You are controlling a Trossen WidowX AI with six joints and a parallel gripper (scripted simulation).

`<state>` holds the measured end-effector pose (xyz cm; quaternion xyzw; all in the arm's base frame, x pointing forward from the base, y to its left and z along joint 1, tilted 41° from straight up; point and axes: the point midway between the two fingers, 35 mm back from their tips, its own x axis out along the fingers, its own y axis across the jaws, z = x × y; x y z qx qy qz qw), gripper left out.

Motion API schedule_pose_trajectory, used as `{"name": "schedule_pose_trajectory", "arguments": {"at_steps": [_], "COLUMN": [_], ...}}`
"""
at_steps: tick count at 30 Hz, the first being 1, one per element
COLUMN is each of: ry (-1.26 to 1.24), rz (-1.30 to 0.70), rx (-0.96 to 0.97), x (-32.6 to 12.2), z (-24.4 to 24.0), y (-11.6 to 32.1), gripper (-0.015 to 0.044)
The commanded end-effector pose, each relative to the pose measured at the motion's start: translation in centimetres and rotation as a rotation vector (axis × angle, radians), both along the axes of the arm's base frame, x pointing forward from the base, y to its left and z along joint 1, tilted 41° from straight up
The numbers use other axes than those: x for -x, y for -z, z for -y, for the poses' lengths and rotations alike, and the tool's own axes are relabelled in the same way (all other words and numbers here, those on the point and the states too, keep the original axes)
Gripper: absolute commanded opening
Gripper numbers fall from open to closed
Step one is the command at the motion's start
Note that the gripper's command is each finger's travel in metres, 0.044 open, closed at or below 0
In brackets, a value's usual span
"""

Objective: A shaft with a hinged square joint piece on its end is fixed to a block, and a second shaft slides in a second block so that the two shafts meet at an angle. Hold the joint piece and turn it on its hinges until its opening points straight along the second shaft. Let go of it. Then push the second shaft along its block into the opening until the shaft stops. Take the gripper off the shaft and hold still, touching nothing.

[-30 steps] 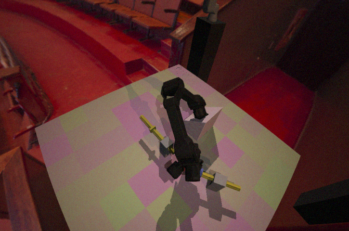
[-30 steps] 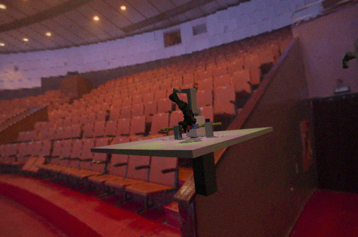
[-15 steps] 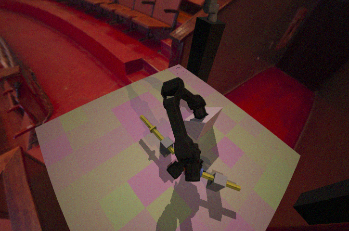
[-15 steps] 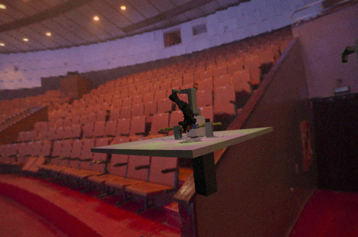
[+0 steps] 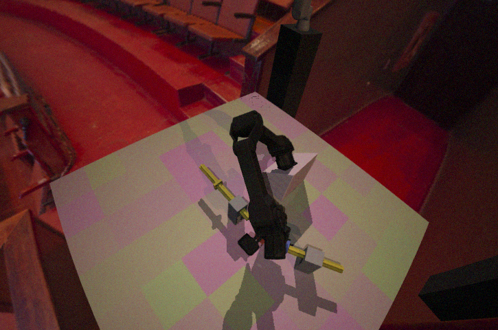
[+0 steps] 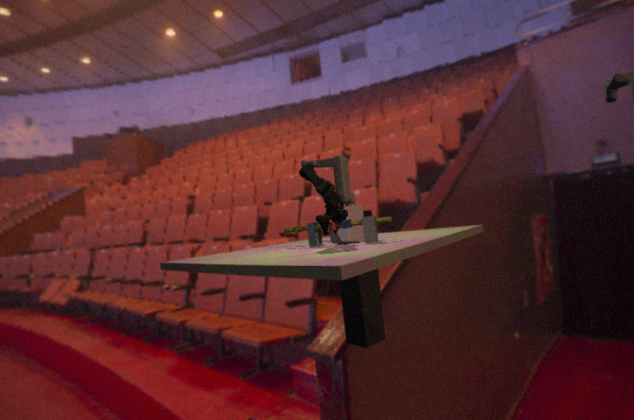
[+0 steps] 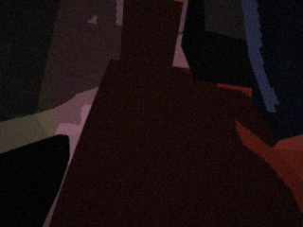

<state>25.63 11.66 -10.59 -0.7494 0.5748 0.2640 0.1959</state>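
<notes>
The fixed shaft (image 5: 334, 265) (image 6: 385, 219) is yellow and passes through its grey block (image 5: 313, 257) (image 6: 370, 231). A blue hinge part (image 5: 288, 245) (image 6: 346, 223) sits at its inner end. The red joint piece (image 5: 261, 242) shows between the fingers; its opening is hidden. My gripper (image 5: 260, 243) is open around the joint piece; contact cannot be told. In the wrist view, dark red and orange surfaces (image 7: 284, 165) lie close to the camera. The second shaft (image 5: 225, 191) (image 6: 293, 229) is yellow, has a collar and runs through its grey block (image 5: 238, 206) (image 6: 315, 236). The arm hides its inner end.
The arm (image 5: 253, 167) (image 6: 345, 178) reaches over the joint from its pale base box (image 5: 304, 171). The two blocks stand on either side of the gripper on the patchwork table top (image 5: 128, 249) (image 6: 258, 260). Shadows fall across the table.
</notes>
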Motion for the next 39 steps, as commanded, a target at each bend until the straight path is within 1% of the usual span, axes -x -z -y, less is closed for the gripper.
{"name": "schedule_pose_trajectory", "arguments": {"at_steps": [1, 14, 16, 28, 39], "ry": [0.001, 0.002, 0.012, 0.007, 0.002], "rz": [0.001, -0.001, -0.014, -0.098, -0.100], "rx": [-0.001, -0.006, -0.046, -0.431, -0.453], "x": [0.0, 0.0, 0.1, 0.4, 0.4], "z": [0.0, 0.0, -0.1, -1.5, -1.6], "y": [0.0, 0.0, -0.2, -2.1, -2.3], "gripper": [0.0440, 0.0440, 0.0440, 0.0440, 0.0440]}}
